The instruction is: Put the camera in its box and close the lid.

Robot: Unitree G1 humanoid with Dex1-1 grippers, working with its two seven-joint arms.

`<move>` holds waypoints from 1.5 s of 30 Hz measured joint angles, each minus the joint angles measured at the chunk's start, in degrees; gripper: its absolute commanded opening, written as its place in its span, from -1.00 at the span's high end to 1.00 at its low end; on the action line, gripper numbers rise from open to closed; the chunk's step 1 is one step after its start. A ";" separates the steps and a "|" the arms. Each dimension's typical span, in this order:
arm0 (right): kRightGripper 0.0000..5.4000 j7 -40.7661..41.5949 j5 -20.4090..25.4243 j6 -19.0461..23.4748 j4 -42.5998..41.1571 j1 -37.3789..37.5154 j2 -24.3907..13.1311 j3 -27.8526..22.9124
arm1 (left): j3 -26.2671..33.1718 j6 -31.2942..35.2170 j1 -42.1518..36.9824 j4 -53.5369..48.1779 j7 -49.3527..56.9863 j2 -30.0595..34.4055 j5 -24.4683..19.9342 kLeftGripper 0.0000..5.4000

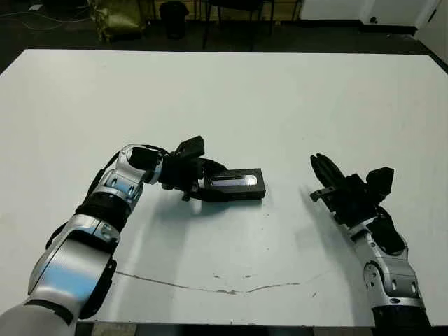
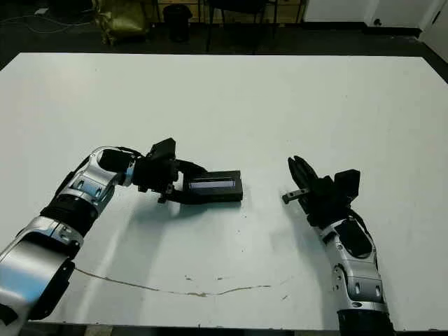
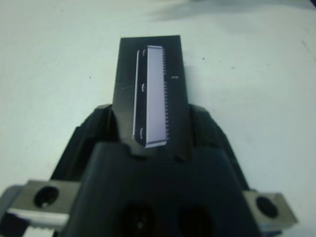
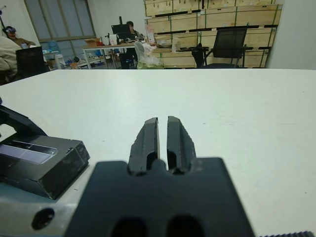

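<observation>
Nearest the robot, a thin dark crack or line (image 1: 210, 287) runs across the front of the white table (image 1: 280, 105). Just beyond it, the right gripper (image 1: 323, 170) rests low over the bare table on the right, well apart from the task's things. Its right wrist view shows the two black fingers (image 4: 148, 140) side by side with only a hairline gap and nothing between them, so its jaws are closed and empty.

At the same depth on the left, the left gripper (image 1: 210, 183) reaches in toward the table's middle, its jaws standing on either side of the near end of a flat black package. In the left wrist view the fingers (image 3: 94, 131) flank that end, and they appear to clamp it, though actual contact at the pads is hard to confirm.

The package is the lid (image 1: 234, 183), its glossy grey-blue stripe (image 3: 155, 94) facing up, lying flat on the table at about mid-table. It reads as one closed black block. The lid seems to sit squarely on the box (image 4: 61, 170), whose black side wall shows below it in the right wrist view. No white lining is visible, and no camera lies anywhere on the table.

Judging from that, the camera is probably already inside and the lid already on. What remains, if anything, is pressing the lid fully home and letting go.

Beyond the far edge are a dark floor, chair legs and a yellowish bag (image 1: 119, 17).
</observation>
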 measured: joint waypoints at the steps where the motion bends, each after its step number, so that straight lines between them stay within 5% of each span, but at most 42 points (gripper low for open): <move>1: 1.00 0.30 0.07 -0.04 0.08 0.00 0.00 -0.01 | -0.02 -0.04 0.00 0.01 0.12 -0.01 0.07 0.02; 9: 1.00 0.23 0.05 -0.04 0.03 0.23 0.01 -0.03 | -0.40 2.75 0.01 -0.79 1.78 -0.38 1.01 -0.08; 20: 1.00 0.28 0.12 -0.04 -0.48 0.35 0.10 -0.07 | -0.98 1.72 0.34 -2.31 5.22 -1.40 2.24 -1.00; 30: 1.00 0.11 0.08 -0.04 -0.49 0.36 0.22 -0.07 | 0.05 3.08 0.40 -2.53 -0.07 -0.56 -0.42 -1.00; 36: 1.00 -0.01 0.25 0.08 -0.97 0.53 0.39 -0.10 | 7.06 8.40 4.87 -14.96 -0.07 3.99 -8.59 -1.00; 41: 1.00 -0.77 0.60 0.56 -2.16 0.87 0.64 -0.10 | 19.98 18.49 17.21 -37.57 17.01 4.45 -18.38 -0.85; 45: 1.00 -1.92 0.63 0.66 -3.40 1.56 1.80 -0.05 | 28.34 16.11 27.49 -48.34 33.28 0.69 -20.37 -0.50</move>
